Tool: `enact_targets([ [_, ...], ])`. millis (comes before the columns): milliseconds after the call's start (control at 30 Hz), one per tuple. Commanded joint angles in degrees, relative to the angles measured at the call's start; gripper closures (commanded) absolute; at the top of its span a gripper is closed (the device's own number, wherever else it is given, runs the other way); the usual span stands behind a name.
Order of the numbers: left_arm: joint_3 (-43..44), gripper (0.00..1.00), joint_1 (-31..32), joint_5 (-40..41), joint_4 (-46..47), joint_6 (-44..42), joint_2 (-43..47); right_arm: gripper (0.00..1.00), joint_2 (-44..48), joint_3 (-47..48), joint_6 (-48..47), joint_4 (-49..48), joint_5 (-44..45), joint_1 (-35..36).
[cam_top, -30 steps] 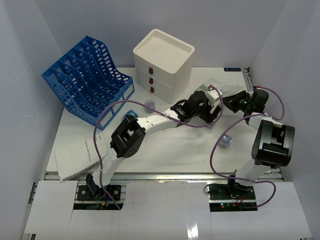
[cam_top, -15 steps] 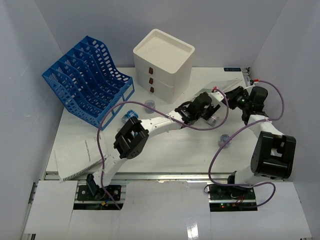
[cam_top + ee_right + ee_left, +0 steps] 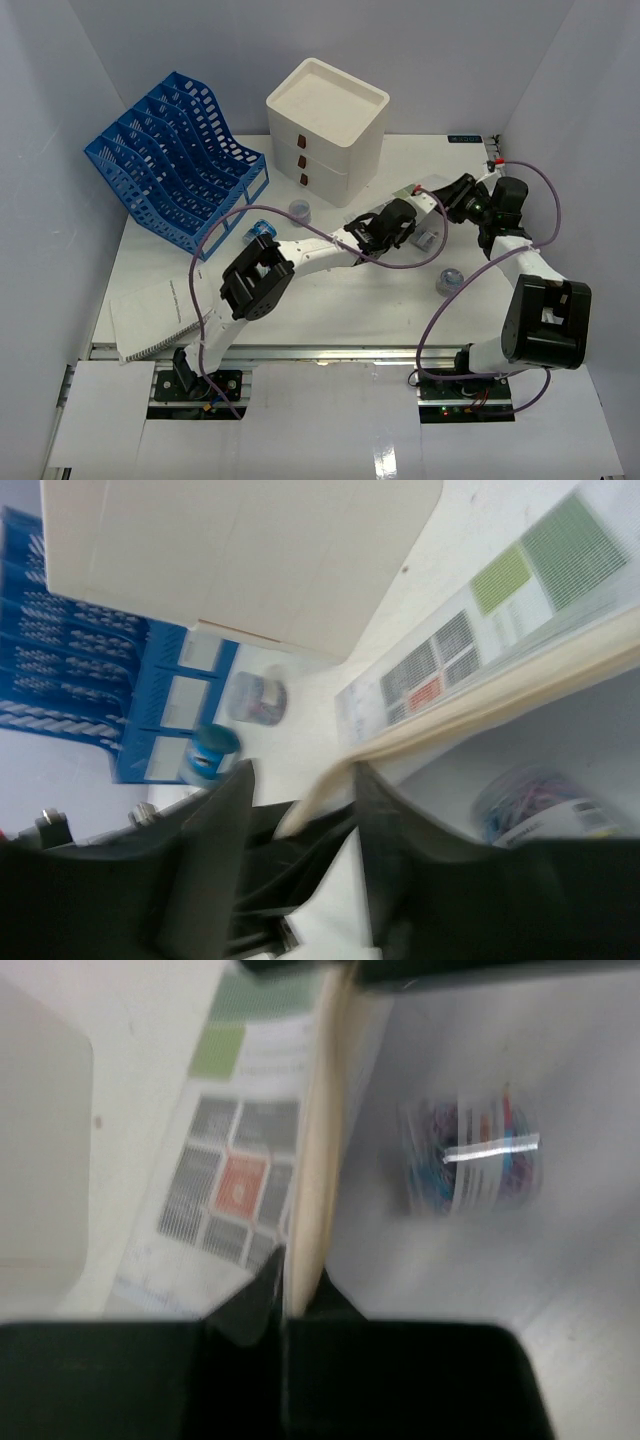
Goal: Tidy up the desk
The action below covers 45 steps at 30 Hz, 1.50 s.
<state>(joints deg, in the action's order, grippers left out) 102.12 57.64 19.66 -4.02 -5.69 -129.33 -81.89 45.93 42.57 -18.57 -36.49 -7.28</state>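
A thin booklet (image 3: 240, 1160) with printed pages and a cream edge stands on edge over the white desk (image 3: 330, 290), right of centre. My left gripper (image 3: 285, 1300) is shut on its lower edge; in the top view that gripper (image 3: 412, 215) reaches in from the left. My right gripper (image 3: 300, 780) is open, its two fingers apart on either side of the booklet's (image 3: 480, 630) cream edge, and it sits just right of the left one (image 3: 452, 195). From above, both grippers hide most of the booklet.
Left rear holds a blue file rack (image 3: 180, 160), with a white three-drawer box (image 3: 325, 125) at the back centre. A spiral notebook (image 3: 150, 315) lies front left. Small tubs stand around: a blue-lidded one (image 3: 258, 233), clear ones (image 3: 298, 210) (image 3: 449, 280), and a paper-clip tub (image 3: 470, 1160) beside the booklet.
My left gripper has closed on the booklet. The right gripper has opened off it and risen. The booklet has dropped lower between them.
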Motion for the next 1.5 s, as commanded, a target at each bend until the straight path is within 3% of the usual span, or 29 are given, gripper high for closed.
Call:
enact_targets([
  [0, -8.4, 1.00, -1.8, -0.1, 3.6, 9.7, 12.7, 0.34, 3.9, 0.2, -8.8, -5.3, -6.6, 0.7],
  [67, -12.4, 1.00, -3.0, -0.8, 5.6, 13.5, 15.0, 0.23, 4.8, 0.0, -11.3, -5.8, -10.4, 0.6],
  [167, -19.9, 1.00, -5.1, -3.8, 8.7, 16.9, 20.3, 0.18, 6.5, -0.7, -14.4, -4.9, -11.8, 0.6],
  [467, -35.0, 1.00, -7.7, -12.1, 17.9, 22.1, 30.4, 0.14, 7.2, 2.6, -22.2, 7.1, -7.7, 0.6],
  [600, -41.4, 1.00, -7.8, -14.4, 21.0, 22.9, 35.0, 0.08, 5.4, 0.8, -29.2, -0.9, -23.7, 0.7],
  [667, -45.5, 1.00, -7.8, -15.1, 22.3, 23.4, 37.9, 0.04, 5.3, -0.1, -33.1, -3.4, -27.2, 1.1],
  [833, -53.9, 1.00, -8.0, -16.8, 23.9, 23.9, 47.8, 0.02, 6.4, -0.2, -59.3, 0.8, -28.6, 4.0],
  [933, -58.2, 1.00, -8.1, -18.5, 23.2, 23.7, 52.2, 0.02, 6.5, 1.0, -70.6, 6.6, -28.0, 5.5],
  [1100, -62.3, 1.00, -8.2, -21.9, 21.2, 22.8, 59.8, 0.02, 5.9, 2.1, -85.1, 8.2, -29.6, 6.6],
  [1467, -67.1, 1.00, -8.2, -25.1, 18.2, 21.4, 66.8, 0.04, 1.1, 9.8, -87.4, 9.5, -27.1, 11.3],
])
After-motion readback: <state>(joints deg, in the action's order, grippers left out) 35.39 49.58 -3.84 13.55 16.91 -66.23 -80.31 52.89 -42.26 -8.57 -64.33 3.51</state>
